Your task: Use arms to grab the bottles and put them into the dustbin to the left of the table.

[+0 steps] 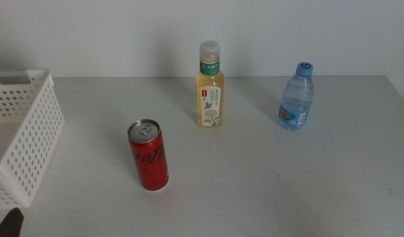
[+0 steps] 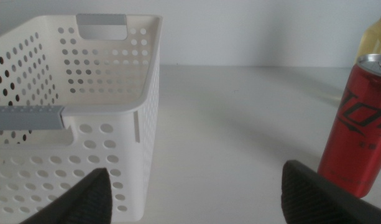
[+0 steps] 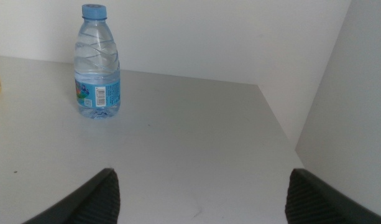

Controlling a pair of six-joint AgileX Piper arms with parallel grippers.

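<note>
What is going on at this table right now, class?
Nothing has been picked up yet. The red can, the tea bottle and the water bottle all stand upright on the table, apart from one another. The white dustbin sits at the table's left side. The left gripper waits, jaws open, near the dustbin and can; the right gripper, also open, faces the water bottle from a distance.

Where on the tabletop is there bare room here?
Bare table lies in front of the tea bottle and water bottle, right of the red can. Tighter: between can and dustbin.
</note>
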